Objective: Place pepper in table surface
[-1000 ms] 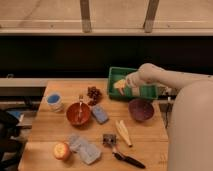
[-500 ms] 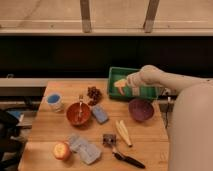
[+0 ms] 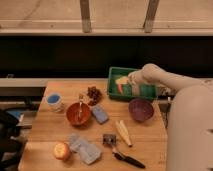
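Note:
The pepper (image 3: pixel 120 88), small and orange-red, lies in the left part of the green tray (image 3: pixel 150 91) at the back right of the table surface (image 3: pixel 50 130), next to my gripper's pale yellow fingertip (image 3: pixel 122 79). My gripper (image 3: pixel 133 88) reaches in from the right on a white arm and hangs over the tray, just right of the pepper. Its jaws are open and hold nothing.
A purple bowl (image 3: pixel 141 109) sits in front of the tray. Also here are an orange bowl (image 3: pixel 78 113), a blue cup (image 3: pixel 54 100), a brown cluster (image 3: pixel 93 93), a blue sponge (image 3: pixel 100 114), a pale vegetable (image 3: pixel 123 132), an apple (image 3: pixel 61 151), a plastic packet (image 3: pixel 85 147) and a black-handled tool (image 3: pixel 125 157).
The arm has shifted only slightly over the tray. The pepper and the other things have not moved.

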`<state>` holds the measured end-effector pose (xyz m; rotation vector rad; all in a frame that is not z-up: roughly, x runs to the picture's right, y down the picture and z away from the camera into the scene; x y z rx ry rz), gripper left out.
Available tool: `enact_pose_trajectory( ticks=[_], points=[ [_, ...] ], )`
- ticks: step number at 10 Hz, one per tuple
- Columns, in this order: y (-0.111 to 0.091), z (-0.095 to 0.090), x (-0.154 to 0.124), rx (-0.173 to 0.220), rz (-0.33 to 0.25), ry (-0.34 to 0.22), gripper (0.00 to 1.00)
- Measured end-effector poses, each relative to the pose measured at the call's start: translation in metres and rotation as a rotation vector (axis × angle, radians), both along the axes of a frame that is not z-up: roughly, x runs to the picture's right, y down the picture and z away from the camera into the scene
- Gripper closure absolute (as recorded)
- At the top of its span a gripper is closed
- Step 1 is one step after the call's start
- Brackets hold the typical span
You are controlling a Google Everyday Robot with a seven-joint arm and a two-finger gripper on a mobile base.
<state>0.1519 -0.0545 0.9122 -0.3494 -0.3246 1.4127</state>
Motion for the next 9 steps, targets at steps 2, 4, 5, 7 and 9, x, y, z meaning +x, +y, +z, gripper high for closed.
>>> enact_pose_trajectory(
  ticks=[2, 4, 5, 7, 9],
  points=[
    [0.007, 0.006, 0.015, -0.018, 0.0, 0.026, 0.31],
    [0.015, 0.013, 0.015, -0.044, -0.011, 0.031, 0.31],
    [0.022, 0.02, 0.011, -0.059, -0.009, 0.02, 0.31],
    [0.034, 0.029, 0.005, -0.085, -0.011, -0.012, 0.31],
    [0.043, 0.035, -0.012, -0.108, -0.023, -0.045, 0.31]
  ],
)
